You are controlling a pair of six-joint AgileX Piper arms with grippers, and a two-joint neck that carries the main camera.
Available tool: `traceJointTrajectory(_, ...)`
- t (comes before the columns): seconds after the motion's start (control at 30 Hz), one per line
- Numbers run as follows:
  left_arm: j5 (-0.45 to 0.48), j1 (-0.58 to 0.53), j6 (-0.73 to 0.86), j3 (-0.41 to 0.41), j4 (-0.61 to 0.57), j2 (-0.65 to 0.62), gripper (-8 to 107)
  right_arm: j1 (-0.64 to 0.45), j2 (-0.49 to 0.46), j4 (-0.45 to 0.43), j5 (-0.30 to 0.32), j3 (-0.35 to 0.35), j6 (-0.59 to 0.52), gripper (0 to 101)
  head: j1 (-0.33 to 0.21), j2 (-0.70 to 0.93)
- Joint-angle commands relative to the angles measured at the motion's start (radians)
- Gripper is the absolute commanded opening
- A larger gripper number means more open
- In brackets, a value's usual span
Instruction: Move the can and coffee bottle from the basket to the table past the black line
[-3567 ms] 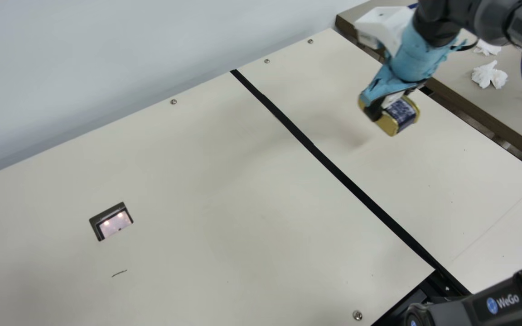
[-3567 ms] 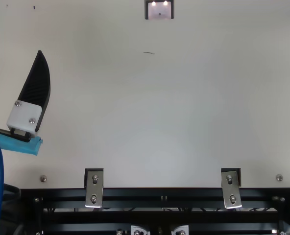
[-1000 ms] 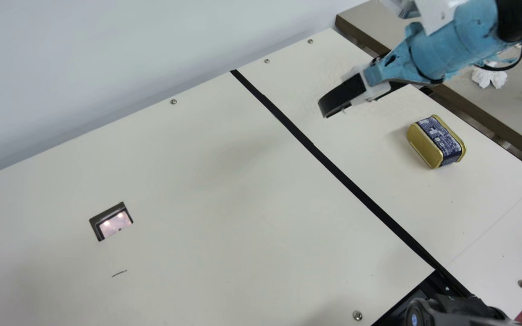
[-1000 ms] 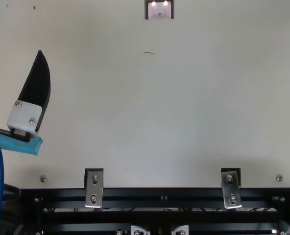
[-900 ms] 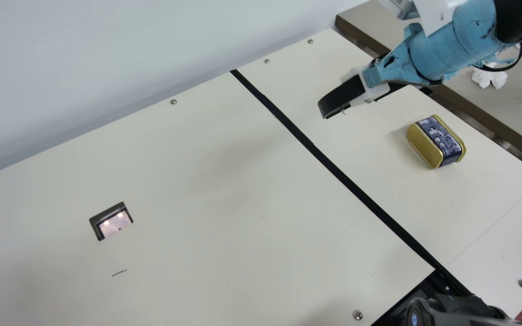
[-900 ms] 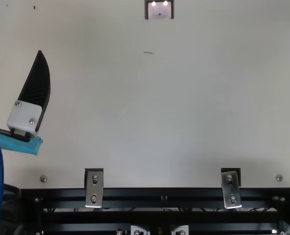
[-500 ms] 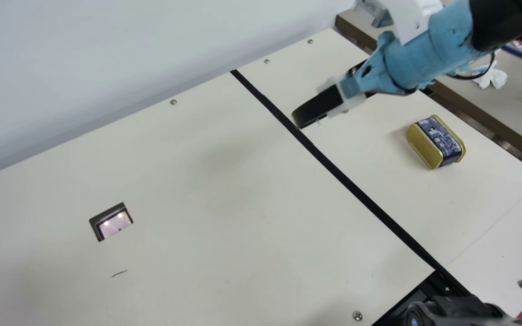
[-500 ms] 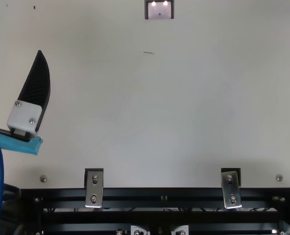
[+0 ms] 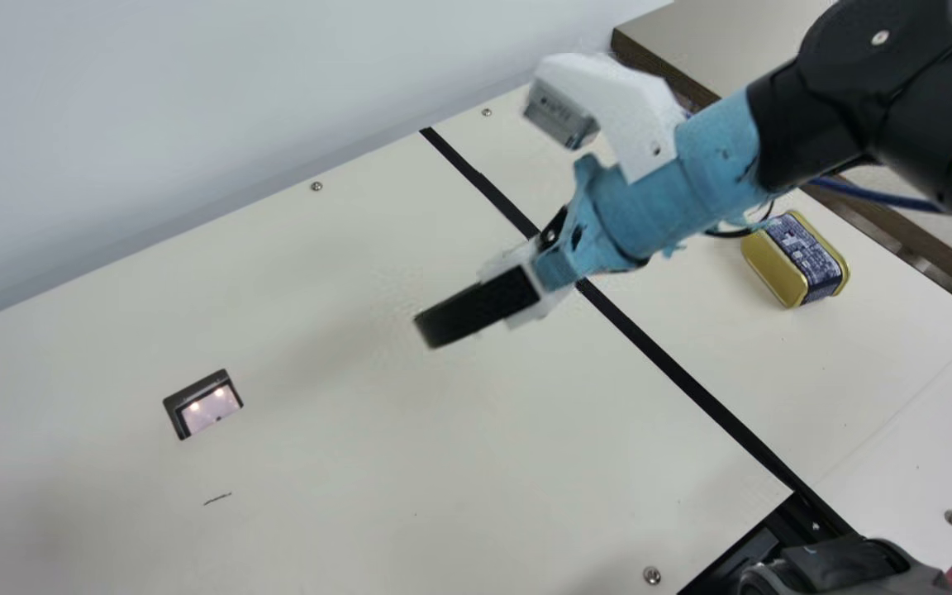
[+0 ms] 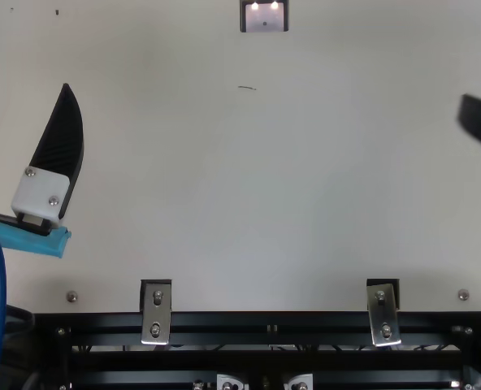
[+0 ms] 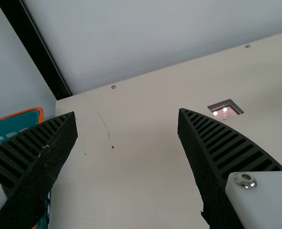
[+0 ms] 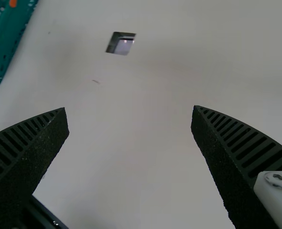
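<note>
The cream worktop (image 9: 319,430) is crossed by a black line (image 9: 674,366). In the left wrist view is a teal basket (image 11: 17,122) with an orange rim. Both the left hand (image 10: 66,101) and right hand (image 9: 433,330) are spread wide. A gold can (image 9: 778,268) with a dark blue label rests past the line.

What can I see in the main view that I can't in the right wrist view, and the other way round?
Main view's extras: the gold can with its dark label, lying past the black line; that line itself; and the pale wall behind.

Right wrist view's extra: part of a teal basket with orange patches.

Shared: the cream table, its small rectangular opening, the short dark mark near it, and my right arm's fingers, spread apart in the wrist view.
</note>
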Motion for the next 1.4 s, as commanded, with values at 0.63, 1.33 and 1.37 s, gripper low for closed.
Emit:
traceJointTrajectory(0.63,0.000,0.000,0.000,0.000,0.000,0.000,90,0.234,-0.386,0.074,0.010,0.089,0.249,101,-0.006,-0.023)
traceJointTrajectory(1.33,0.000,0.000,0.000,0.000,0.000,0.000,90,0.177,-0.514,0.080,0.004,0.071,0.392,101,-0.006,-0.023)
traceJointTrajectory(1.37,0.000,0.000,0.000,0.000,0.000,0.000,90,0.171,-0.517,0.084,0.004,0.073,0.397,101,-0.006,-0.023)
